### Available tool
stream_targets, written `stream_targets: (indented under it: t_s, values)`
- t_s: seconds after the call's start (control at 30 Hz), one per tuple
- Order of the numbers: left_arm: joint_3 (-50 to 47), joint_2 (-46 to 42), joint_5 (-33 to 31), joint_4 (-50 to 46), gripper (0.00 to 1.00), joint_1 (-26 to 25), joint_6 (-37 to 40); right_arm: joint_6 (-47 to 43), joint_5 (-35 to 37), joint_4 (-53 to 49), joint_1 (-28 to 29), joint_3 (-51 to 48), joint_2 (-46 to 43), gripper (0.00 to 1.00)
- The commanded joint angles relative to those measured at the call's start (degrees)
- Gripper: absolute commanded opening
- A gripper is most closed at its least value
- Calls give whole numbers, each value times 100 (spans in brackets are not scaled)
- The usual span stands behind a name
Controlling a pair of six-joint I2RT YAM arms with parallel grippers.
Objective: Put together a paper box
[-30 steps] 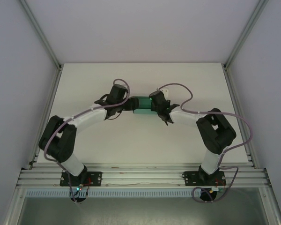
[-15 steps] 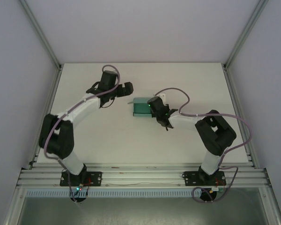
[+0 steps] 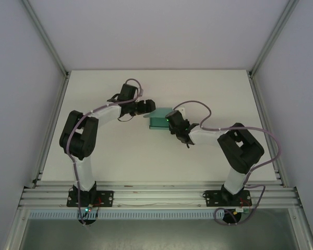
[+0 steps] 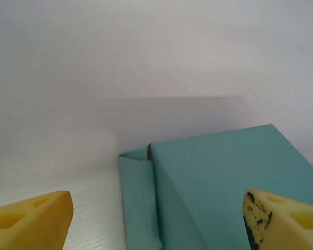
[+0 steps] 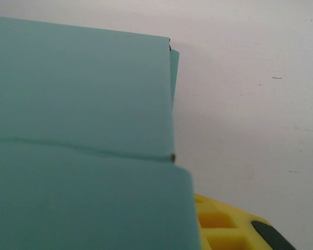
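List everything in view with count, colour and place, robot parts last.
paper box: one, teal, mid-table between the jaws
table: one, white, under everything
frame rail: one, silver, near edge
walls: three, pale grey, around the table
left arm, right arm: two, black and white, bolted to the rail
left jaws: one pair, yellow pads, wide apart, at the box's left end
right jaws: one pair, yellow pad, at the box's right end, opening unclear

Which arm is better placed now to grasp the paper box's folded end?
Left, probably: the left gripper is open, and the paper box has its folded end between the fingers. The right gripper sits very near the other end.
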Motion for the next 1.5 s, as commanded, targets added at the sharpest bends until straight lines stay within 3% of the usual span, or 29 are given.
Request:
stream_targets:
  t_s: [0.0,0.17,0.27,0.53,0.7,0.8,1.0,1.17,1.47]
  values:
    - [-103,168,215,339,80,-39,-14,-115,-97,-110,42,-204,-303,28]
    - [-329,303,512,647,75,-47,-157,-27,-159,-223,42,-465,-787,36]
    - [-568,310,558,887,69,-86,-226,42,-310,-318,42,-582,-1067,46]
    - [-881,423,458,1055,66,-162,-225,200,-1032,-304,38,-1188,-2323,64]
    - [-949,478,554,1205,63,-177,-238,467,-734,-378,21,-1260,-2964,81]
    - [-1044,502,717,1454,59,-172,-318,764,-500,-414,-116,-1224,-3049,98]
    - [-1384,549,1114,2196,39,-47,-748,1656,-989,-331,-765,-1251,-2819,100]
    - [-1611,530,1185,2457,27,65,-879,1839,-1596,-46,-1068,-1358,-2599,100]
    - [-2006,585,1560,3194,22,276,-1262,2221,-2868,789,-1402,-1273,-1957,100]
